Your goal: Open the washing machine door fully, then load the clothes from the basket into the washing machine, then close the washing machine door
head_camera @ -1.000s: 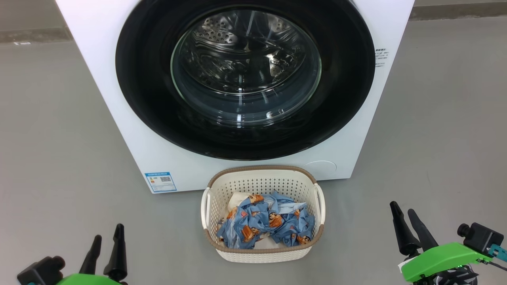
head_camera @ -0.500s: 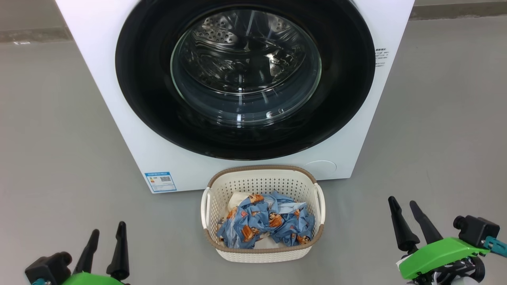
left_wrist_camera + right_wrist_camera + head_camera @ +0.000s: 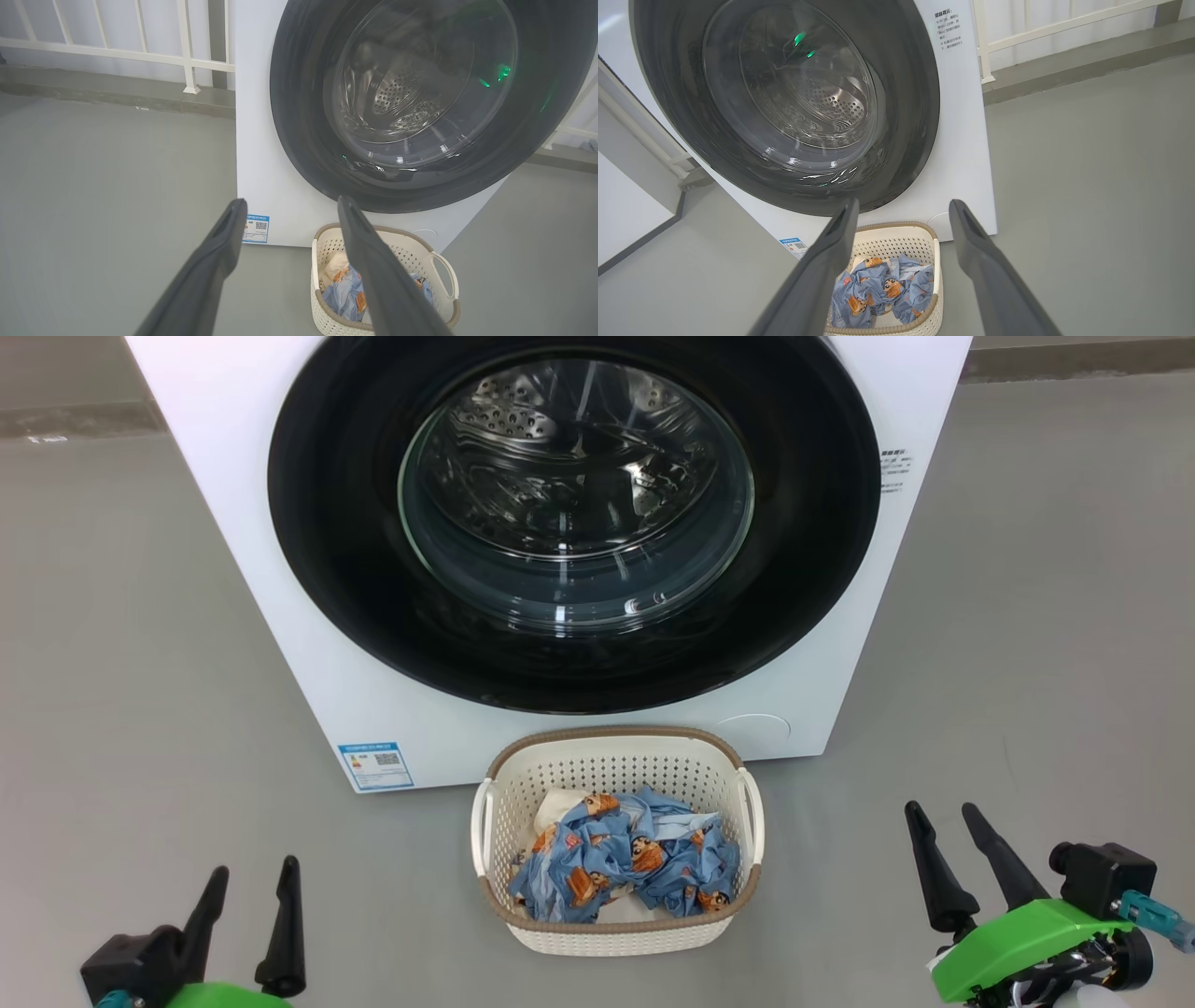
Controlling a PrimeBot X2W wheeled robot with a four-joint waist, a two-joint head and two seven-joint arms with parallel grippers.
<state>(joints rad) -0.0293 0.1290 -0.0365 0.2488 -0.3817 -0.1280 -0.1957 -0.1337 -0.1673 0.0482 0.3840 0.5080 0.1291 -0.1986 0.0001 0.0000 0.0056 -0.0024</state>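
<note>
The white washing machine (image 3: pixel 233 569) stands ahead with its round black-rimmed glass door (image 3: pixel 574 513) shut flat against the front. On the floor just before it sits the cream basket (image 3: pixel 616 747), holding the crumpled light blue clothes (image 3: pixel 625 868) and a bit of cream cloth. My left gripper (image 3: pixel 252 873) hovers open at the lower left, well left of the basket, with nothing between its fingers. My right gripper (image 3: pixel 941 807) is open and empty at the lower right. The wrist views show the door (image 3: pixel 411 93) (image 3: pixel 784 93) and the basket (image 3: pixel 420 242) (image 3: pixel 896 233) beyond each gripper's spread fingers.
Bare grey floor (image 3: pixel 121 663) lies on both sides of the machine. A small blue label (image 3: pixel 375 763) marks its lower left front, and a text sticker (image 3: pixel 894 469) its right side. A white railing (image 3: pixel 140 56) and a low kerb run behind.
Both grippers have turned. The left one rose slightly in the head view; the right one edged left. The head camera shifted a touch.
</note>
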